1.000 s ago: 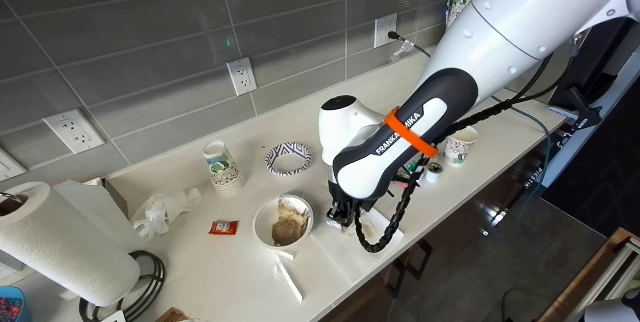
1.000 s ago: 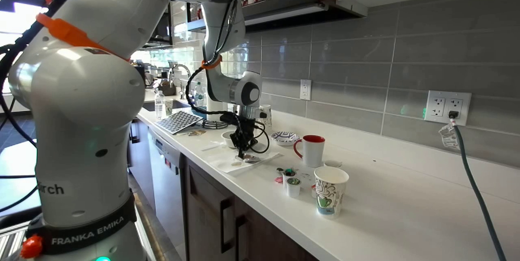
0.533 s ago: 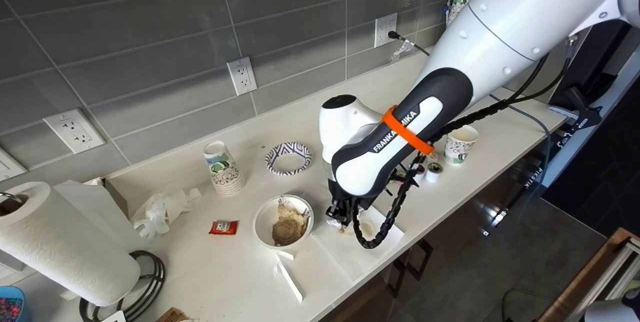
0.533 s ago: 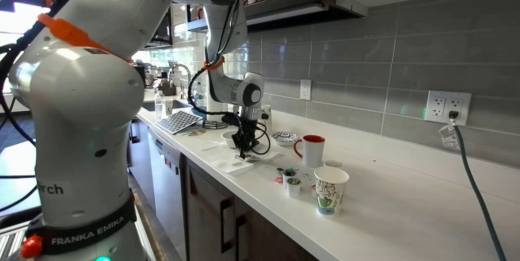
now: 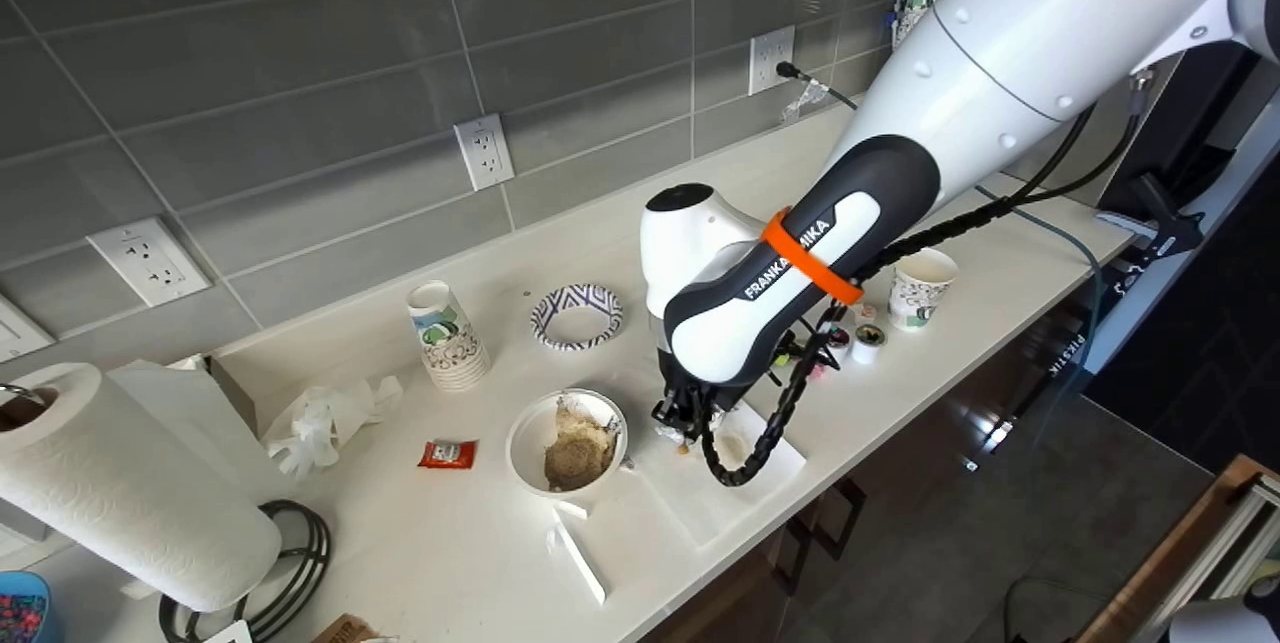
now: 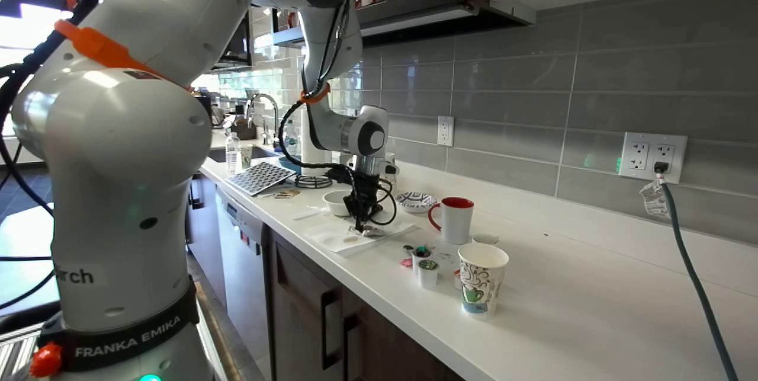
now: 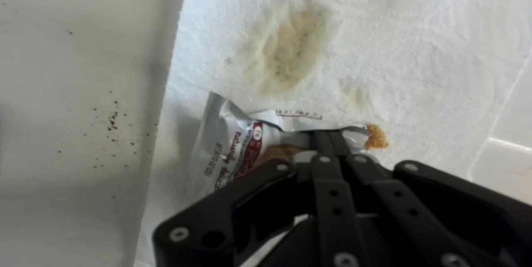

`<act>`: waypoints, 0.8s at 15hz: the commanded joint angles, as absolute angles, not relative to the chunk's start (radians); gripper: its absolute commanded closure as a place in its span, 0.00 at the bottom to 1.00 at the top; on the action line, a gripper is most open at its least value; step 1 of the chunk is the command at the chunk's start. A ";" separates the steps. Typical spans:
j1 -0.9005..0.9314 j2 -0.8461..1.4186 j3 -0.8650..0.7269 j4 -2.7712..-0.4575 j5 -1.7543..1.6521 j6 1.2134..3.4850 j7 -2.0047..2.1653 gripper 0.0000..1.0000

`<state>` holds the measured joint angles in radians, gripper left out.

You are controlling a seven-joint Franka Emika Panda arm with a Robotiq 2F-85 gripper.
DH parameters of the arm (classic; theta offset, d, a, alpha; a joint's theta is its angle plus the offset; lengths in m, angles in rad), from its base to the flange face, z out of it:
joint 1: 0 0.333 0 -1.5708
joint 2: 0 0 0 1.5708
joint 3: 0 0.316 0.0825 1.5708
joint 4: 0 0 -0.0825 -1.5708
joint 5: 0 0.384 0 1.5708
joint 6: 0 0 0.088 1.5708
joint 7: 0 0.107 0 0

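Observation:
My gripper (image 7: pixel 330 144) points down with its black fingertips together, low over the counter. It is shut on a white and red printed wrapper (image 7: pixel 232 150), pinching it near one end; a small orange crumb (image 7: pixel 376 137) lies at that end. The wrapper rests on a white paper towel (image 7: pixel 415 92) with a tan stain (image 7: pixel 295 47). In both exterior views the gripper (image 5: pixel 682 418) (image 6: pixel 360 224) is over the towel (image 5: pixel 690 503) (image 6: pixel 340 245), beside a white bowl (image 5: pixel 517 453) of brown and pale contents. The fingers hide part of the wrapper.
A patterned paper bowl (image 5: pixel 545 321), a cup stack (image 5: pixel 448 343), a red packet (image 5: pixel 447 455) and white strips (image 5: pixel 580 558) surround the work area. A paper towel roll (image 5: pixel 130 493) stands at one side. A red-lined mug (image 6: pixel 457 224), small pods (image 6: pixel 427 274) and a paper cup (image 6: pixel 481 292) stand on the counter.
The gripper has moved slightly along the counter toward the pods and mug and a little toward the wall. The wrapper and paper towel have shifted slightly with it.

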<state>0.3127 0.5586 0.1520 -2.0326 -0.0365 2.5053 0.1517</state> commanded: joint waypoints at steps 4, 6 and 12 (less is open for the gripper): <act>0.365 0.641 0.065 -1.997 -0.117 2.493 0.264 1.00; 0.360 0.662 0.076 -1.984 -0.108 2.487 0.256 1.00; 0.354 0.664 0.086 -1.974 -0.105 2.493 0.244 1.00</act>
<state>0.3508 0.5651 0.0984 -2.0084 -0.0819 2.4789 0.2349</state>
